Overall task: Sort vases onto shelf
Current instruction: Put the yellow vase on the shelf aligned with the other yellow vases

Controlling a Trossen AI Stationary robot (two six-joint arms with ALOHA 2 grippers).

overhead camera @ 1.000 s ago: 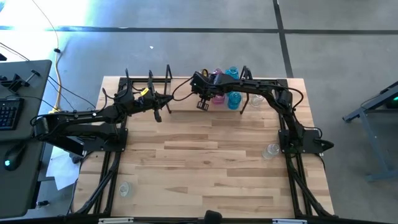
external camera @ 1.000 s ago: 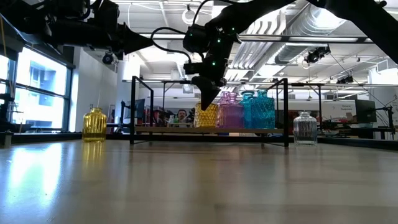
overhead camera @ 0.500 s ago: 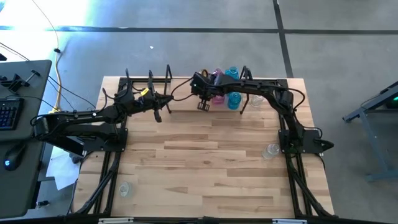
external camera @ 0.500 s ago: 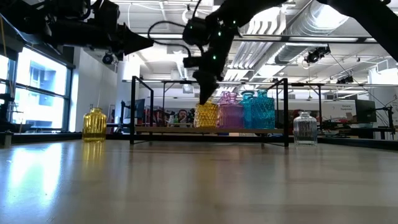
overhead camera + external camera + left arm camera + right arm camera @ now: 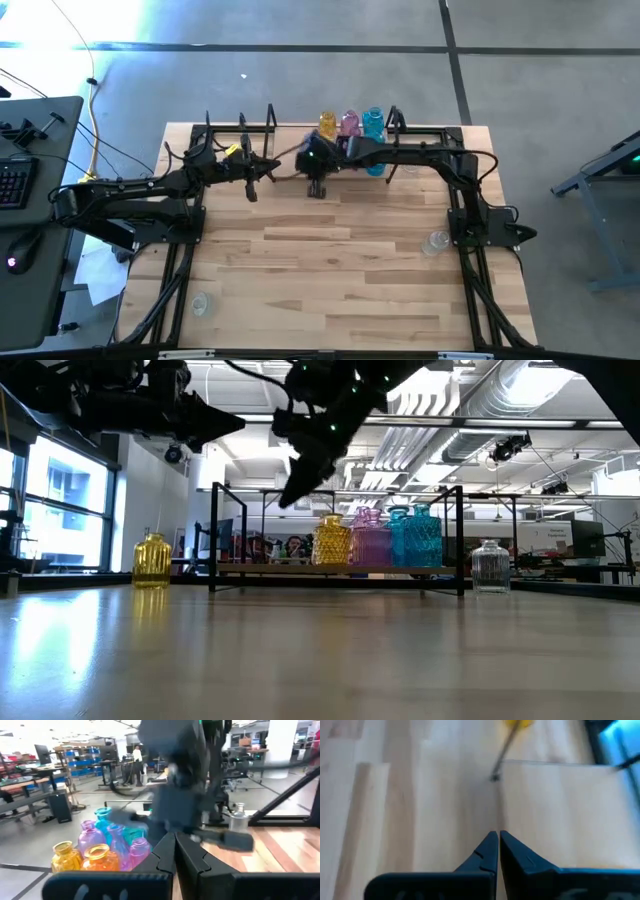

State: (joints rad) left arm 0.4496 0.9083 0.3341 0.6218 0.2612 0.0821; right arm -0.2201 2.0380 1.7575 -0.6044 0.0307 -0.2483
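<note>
The right gripper [image 5: 316, 188], fingers pressed together and empty, hangs over the table just in front of the shelf [image 5: 290, 139], where yellow, pink and blue vases [image 5: 372, 540] stand in a row. The left gripper [image 5: 251, 189], also closed, waits nearby. The step looks like a reach between placements; next comes fetching the loose yellow vase [image 5: 436, 241], which requires opening the fingers first.

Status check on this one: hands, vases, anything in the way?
Both hands shut, empty: left hand and right hand above the table by the shelf. Yellow, pink, blue vases shelved. Stray yellow vase and clear vase remain off-shelf.
</note>
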